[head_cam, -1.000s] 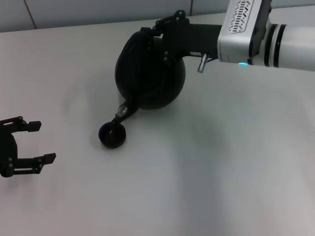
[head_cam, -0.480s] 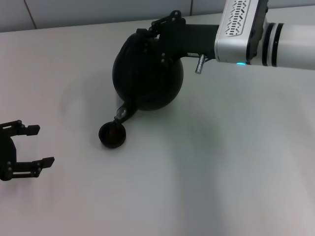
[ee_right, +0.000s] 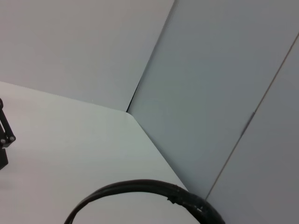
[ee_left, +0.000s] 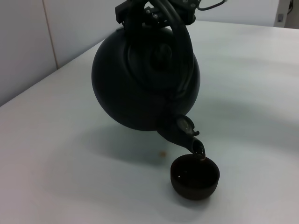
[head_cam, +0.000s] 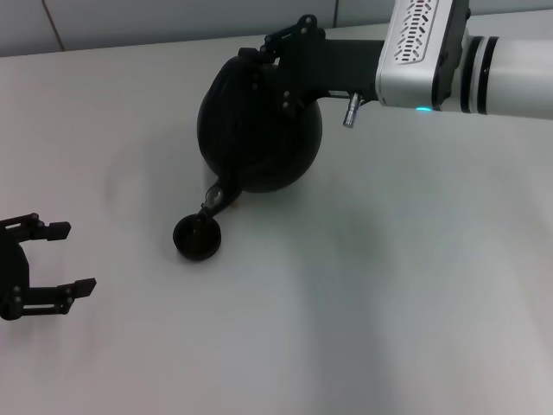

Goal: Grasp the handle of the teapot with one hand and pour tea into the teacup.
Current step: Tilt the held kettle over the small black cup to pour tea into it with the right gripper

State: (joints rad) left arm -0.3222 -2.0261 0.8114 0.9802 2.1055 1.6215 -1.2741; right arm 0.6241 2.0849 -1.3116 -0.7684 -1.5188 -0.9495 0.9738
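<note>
Right claw is clamped on the handle near the top of the hoop, holding the teapot lifted off the worktop and tipped spout-down toward the robot's left. In the left wrist view the spout tip sits just above the far rim of the teacup, with a dark bead at the lip; whether tea is running cannot be told. A small orange-brown drop lies on the worktop beside the cup, under the pot's belly. Risks, as judged: the spout is over the cup's edge rather than its centre, so any sideways drift of the arm would put the stream on the worktop. The cup is small and the pot large, so further tilt could overfill it fast. The pot hangs on a bail hoop, so it may swing in the grip and shift the spout; the spout could also dip and knock the light cup over. Left claw rests parked low at the robot's left, fingers apart, well clear of the cup.
</note>
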